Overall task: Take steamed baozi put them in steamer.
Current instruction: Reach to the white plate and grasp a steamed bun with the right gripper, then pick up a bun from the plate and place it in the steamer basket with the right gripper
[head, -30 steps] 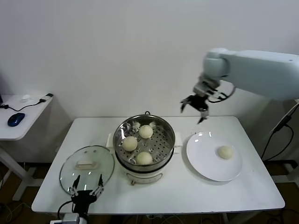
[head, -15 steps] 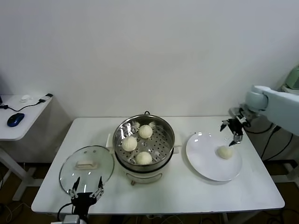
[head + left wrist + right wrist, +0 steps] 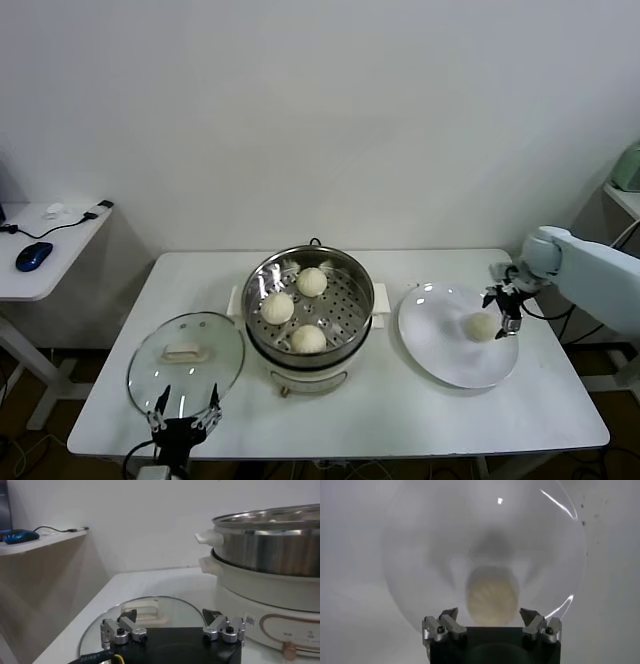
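Three cream-white baozi (image 3: 278,307) lie on the perforated tray of the steel steamer (image 3: 350,310) at the table's middle. A fourth baozi (image 3: 483,326) lies on the white plate (image 3: 440,345) to the right. My right gripper (image 3: 503,303) is open and hovers just above that baozi, at its right side. In the right wrist view the baozi (image 3: 491,596) sits on the plate (image 3: 420,555), between the open fingers of the gripper (image 3: 490,614). My left gripper (image 3: 184,415) is open and parked at the table's front left edge. The steamer's wall (image 3: 270,550) shows in the left wrist view.
A round glass lid (image 3: 186,355) with a white handle lies left of the steamer, just beyond the left gripper (image 3: 171,616); it also shows in the left wrist view (image 3: 150,610). A side desk (image 3: 45,250) with a blue mouse stands far left. The table's right edge is close to the plate.
My right arm has swung from high behind the steamer to the right and come down over the plate's baozi. The left arm has not moved.
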You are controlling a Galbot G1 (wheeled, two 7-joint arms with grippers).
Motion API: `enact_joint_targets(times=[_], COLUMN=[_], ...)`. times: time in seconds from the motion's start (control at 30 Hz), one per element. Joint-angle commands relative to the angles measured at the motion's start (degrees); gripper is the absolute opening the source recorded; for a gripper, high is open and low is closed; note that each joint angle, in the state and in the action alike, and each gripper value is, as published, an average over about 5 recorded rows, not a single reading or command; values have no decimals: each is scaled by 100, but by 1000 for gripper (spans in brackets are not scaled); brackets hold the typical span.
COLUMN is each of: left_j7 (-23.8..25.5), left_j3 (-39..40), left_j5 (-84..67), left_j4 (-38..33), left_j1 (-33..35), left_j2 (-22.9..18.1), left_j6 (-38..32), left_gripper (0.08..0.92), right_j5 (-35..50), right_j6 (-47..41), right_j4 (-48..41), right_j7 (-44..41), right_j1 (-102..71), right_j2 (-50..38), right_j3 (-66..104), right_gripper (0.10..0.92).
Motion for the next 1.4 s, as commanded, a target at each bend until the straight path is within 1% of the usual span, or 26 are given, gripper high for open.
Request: enact_joint_targets(times=[0.03,0.23,0.3,0.47,0.53,0.63,0.77,0.93,1.03,1.1,1.27,1.4], left_j7=[1,-7,-11,-17,-17,-17,-15,-12,-9,-8,-9,-3], left_j3=[1,-8,-10,-8,-4,8,36,66,94,103,107,114], left_j5=[9,-2,-7,-11,-10,-10,1,6,8,7,-20,-41], left_j4=[11,14,15,15,8,-10,-41,-100,-139,-161,-195,-226], left_j1=[7,9,12,8,6,6,10,-2,0,6,9,-5], left_j2=[-3,1,2,4,6,4,-1,-4,7,21,60,90], left_j6=[-8,-18,-20,-24,-22,-17,-8,22,32,37,51,82], left_gripper=[823,823,823,823,823,823,823,823,823,823,823,823], right_j5=[-243,-264,-228,-7,203,732,1812,3392,4355,4788,5432,5365], right_j6=[-83,-88,-98,-201,-275,-383,-594,-1000,-1309,-1499,-1914,-2094], right_j4=[-610,-588,-489,41,339,889,1723,2673,3217,3482,3804,3776], right_j7=[178,176,150,22,-12,-38,-62,-85,21,146,647,1044], right_j1=[-559,-505,-426,53,407,1242,2810,4711,5390,5614,5480,4814], right_j2=[364,408,379,160,40,-112,-69,456,873,1158,1885,2304], right_j3=[577,595,551,100,-219,-862,-1988,-3197,-3321,-3266,-2909,-2717], right_gripper=[823,817,793,694,683,679,679,679,679,679,679,679])
